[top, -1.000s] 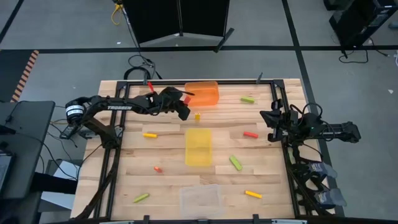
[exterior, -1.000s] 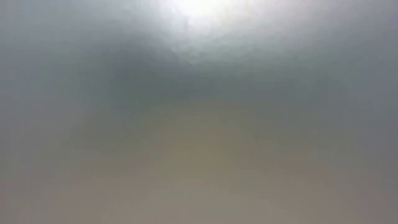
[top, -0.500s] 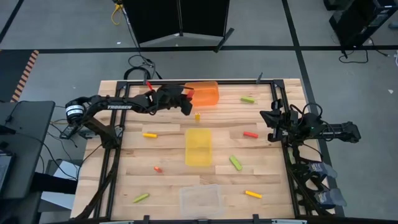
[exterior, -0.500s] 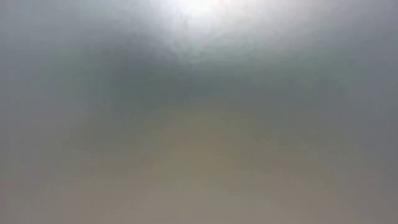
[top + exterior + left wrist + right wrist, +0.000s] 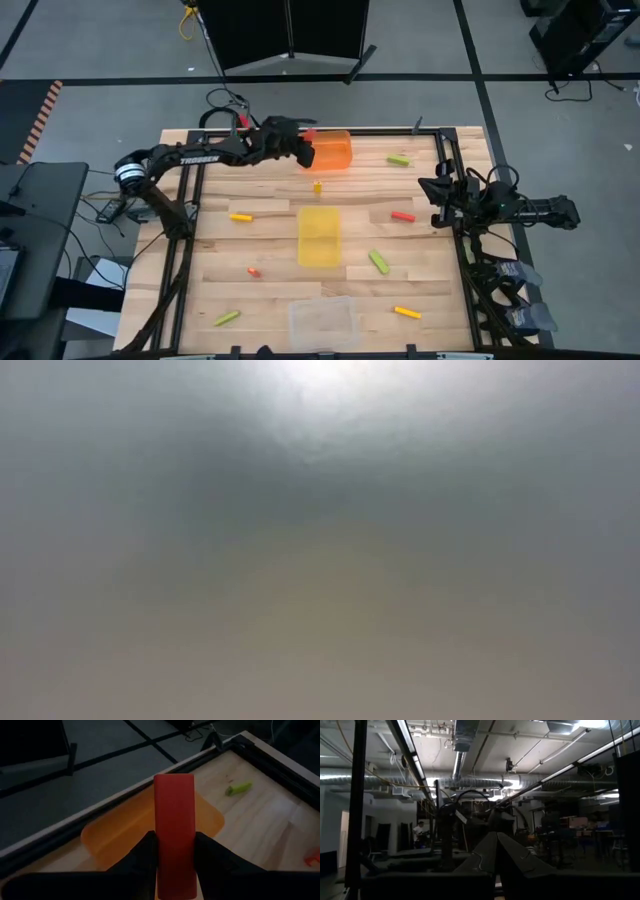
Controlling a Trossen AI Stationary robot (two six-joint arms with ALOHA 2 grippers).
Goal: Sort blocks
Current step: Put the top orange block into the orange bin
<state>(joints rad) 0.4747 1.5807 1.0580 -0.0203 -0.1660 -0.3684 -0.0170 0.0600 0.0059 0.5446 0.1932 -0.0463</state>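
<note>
Red block (image 5: 174,835) clamped in left gripper (image 5: 303,148) jaws above orange tray (image 5: 335,152) edge; right gripper (image 5: 432,197) jaws pressed together.

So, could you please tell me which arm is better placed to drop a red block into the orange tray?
The left: its end effector holds the oblong red block beside the translucent orange tray. The right end effector waits at the table's right edge.

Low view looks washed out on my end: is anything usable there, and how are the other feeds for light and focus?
Low view: an even grey-tan blur with a bright glare patch at the top, nothing readable. High view: evenly lit and sharp. Left wrist view: dim, but the red block between the left gripper's jaws over the orange tray is clear. Right wrist view: dark, aimed up at the ceiling lights.
</note>
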